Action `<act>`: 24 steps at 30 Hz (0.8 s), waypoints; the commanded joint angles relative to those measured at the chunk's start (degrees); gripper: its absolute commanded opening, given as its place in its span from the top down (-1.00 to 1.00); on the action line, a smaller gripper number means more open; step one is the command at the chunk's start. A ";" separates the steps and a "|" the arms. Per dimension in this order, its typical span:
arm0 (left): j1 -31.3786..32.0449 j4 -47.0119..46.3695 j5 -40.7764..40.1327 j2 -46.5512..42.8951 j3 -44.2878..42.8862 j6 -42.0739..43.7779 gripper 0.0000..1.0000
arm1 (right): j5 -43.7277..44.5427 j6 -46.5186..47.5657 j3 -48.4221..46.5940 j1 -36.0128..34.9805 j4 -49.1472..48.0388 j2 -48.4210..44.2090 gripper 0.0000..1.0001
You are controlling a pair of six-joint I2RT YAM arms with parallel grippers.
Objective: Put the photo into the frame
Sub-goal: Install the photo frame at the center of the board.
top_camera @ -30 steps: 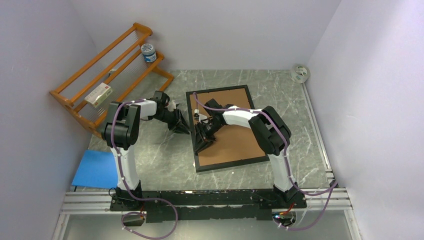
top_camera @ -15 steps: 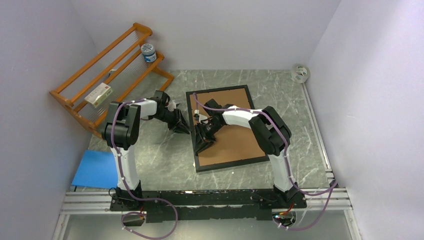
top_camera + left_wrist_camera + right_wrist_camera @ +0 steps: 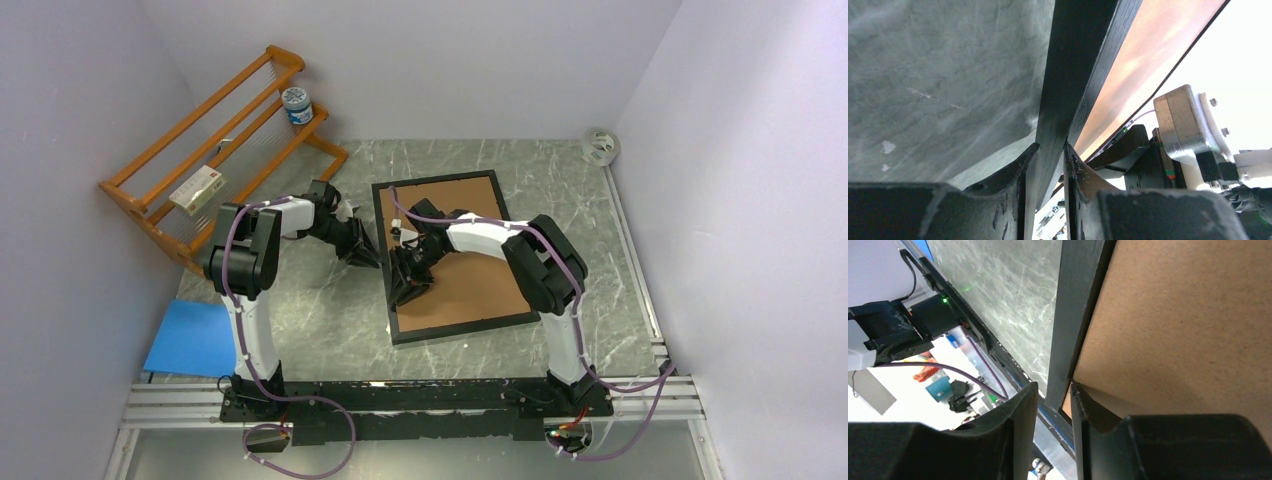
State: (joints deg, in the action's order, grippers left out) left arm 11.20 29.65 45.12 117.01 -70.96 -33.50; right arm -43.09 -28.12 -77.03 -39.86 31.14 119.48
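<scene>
Top view, the frame: the frame (image 3: 460, 327) lies flat on the table (image 3: 320, 320), right of centre, with the brown backing board (image 3: 470, 285) filling it face up.
Top view, the photo: no print shows anywhere; whether it sits under the board I cannot tell.
Top view, the arms: both reach the frame's left rail, the left gripper (image 3: 368, 255) near the middle, the right gripper (image 3: 400, 290) nearer the bases.
Left wrist, grip: the left gripper (image 3: 1048, 160) has its fingers (image 3: 1018, 175) pressed narrow against both sides of the black rail (image 3: 1068, 75), so it looks clamped on it.
Left wrist, look: matt black moulding, thin, square-edged, with the board (image 3: 1148, 55) glowing orange beyond.
Right wrist, grip: the right gripper (image 3: 1053, 390) straddles the same rail (image 3: 1075, 315) loosely; a gap shows beside 1 of the fingers (image 3: 1023, 410), so nothing is pinched there.
Right wrist, look: the board (image 3: 1188, 330) sits inside the rail, its corner right at the fingertip.
Handling, my guess: stiff and light but long, so 1 pinch would let it swing; 2 spaced holds on the rail suit it.
Care, my guess: smooth rail, may slip; any glazing underneath would be fragile.
</scene>
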 commanded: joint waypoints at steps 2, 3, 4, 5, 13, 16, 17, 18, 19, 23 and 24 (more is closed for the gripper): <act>0.14 2.26 -9.02 1.73 0.47 2.82 0.45 | 29.00 6.23 5.77 0.91 4.33 5.47 0.23; 0.14 2.26 -9.01 1.73 0.48 2.82 0.44 | 29.21 6.15 5.83 0.93 4.21 5.19 0.22; 0.14 2.24 -9.00 1.73 0.43 2.82 0.44 | 29.47 6.08 5.84 0.88 4.12 4.78 0.23; 0.14 2.31 -9.04 1.73 0.40 2.82 0.44 | 29.68 5.94 5.77 0.90 4.11 4.22 0.23; 0.14 1.77 -7.88 0.94 -0.39 2.87 0.30 | 33.14 1.98 5.61 2.78 -0.46 -9.51 0.22; 0.14 0.86 -6.97 0.06 -0.34 2.55 0.18 | 33.49 0.47 6.49 5.98 -3.31 -16.25 0.21; 0.14 0.54 -6.45 -0.20 -0.32 2.50 0.12 | 33.96 -0.06 6.68 7.46 -3.71 -18.03 0.19; 0.14 0.07 -6.02 -0.42 -0.37 2.29 0.07 | 34.41 -0.72 6.86 9.14 -3.80 -19.64 0.18; 0.07 -0.36 -5.46 -0.61 -0.52 2.15 0.02 | 35.23 -1.30 6.96 11.11 -3.57 -20.97 0.18; 0.05 -2.18 -3.29 -1.40 -0.79 1.57 -0.21 | 41.64 -2.91 8.37 19.57 -1.47 -25.74 0.07; 0.05 -2.75 -2.75 -1.55 -0.83 1.35 -0.24 | 42.76 -2.98 8.93 21.60 -0.98 -26.53 0.00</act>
State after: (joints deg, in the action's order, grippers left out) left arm 11.22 29.93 44.97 116.75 -71.29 -32.91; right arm -9.89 -29.61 -69.80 -24.16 29.36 98.15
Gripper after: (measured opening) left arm 0.591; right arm 0.455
